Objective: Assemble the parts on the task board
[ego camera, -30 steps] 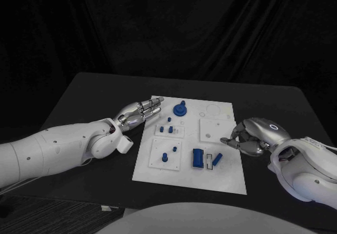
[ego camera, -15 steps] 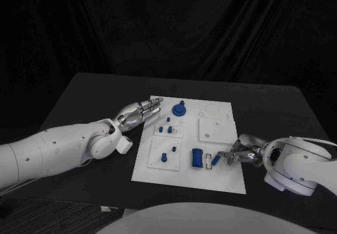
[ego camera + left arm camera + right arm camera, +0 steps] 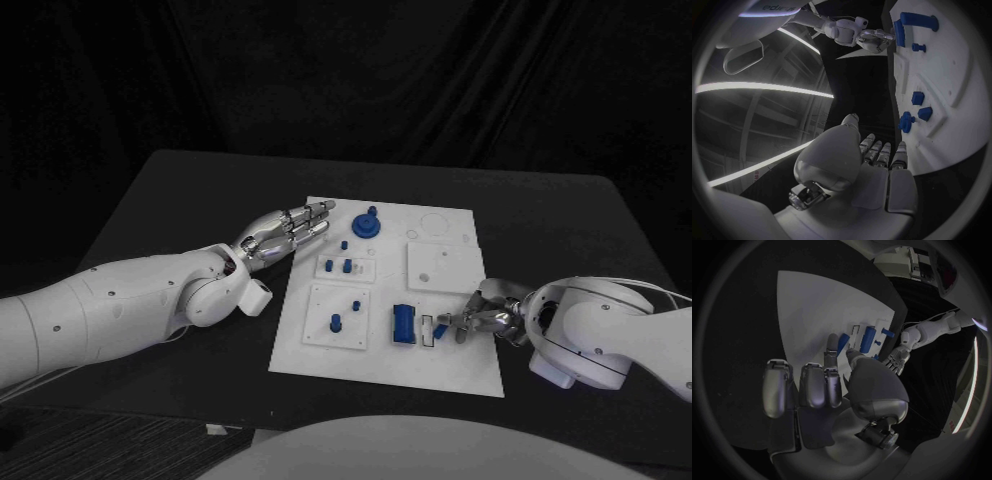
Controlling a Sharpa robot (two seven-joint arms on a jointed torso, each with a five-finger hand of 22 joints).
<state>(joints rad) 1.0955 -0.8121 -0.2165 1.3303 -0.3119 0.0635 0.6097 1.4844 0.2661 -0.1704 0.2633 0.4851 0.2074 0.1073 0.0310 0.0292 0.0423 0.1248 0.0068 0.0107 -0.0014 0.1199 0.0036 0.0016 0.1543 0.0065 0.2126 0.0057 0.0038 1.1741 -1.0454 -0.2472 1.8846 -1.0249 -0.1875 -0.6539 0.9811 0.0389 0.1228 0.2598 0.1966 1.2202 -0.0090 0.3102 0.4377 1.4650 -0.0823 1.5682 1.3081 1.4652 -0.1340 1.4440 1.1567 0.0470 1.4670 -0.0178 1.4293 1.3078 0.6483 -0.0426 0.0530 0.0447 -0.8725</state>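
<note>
The task board (image 3: 433, 350) lies flat at the centre of the black tabletop (image 3: 188, 190). It carries several raised white square plates.

Contents of the board:
- Far edge: a round blue knob part (image 3: 369, 225) stands upright.
- Middle-left plate: two short blue pegs (image 3: 342, 266) stand side by side.
- Near-left plate: two blue pegs stand upright.
- Near-middle: a blue rectangular block (image 3: 407, 324) lies beside a narrow white slot (image 3: 428, 331).
- Just right of the slot: a slim blue pin (image 3: 441, 328) lies tilted on the board.

The right hand (image 3: 483, 320) is at the board's right edge, fingertips reaching toward the slim blue pin. The fingertips are at or very near the pin; whether they are touching or pinching it cannot be told.

The left hand (image 3: 286, 230) hovers at the board's left far corner, released, fingers extended and held together, grasping nothing.
</note>
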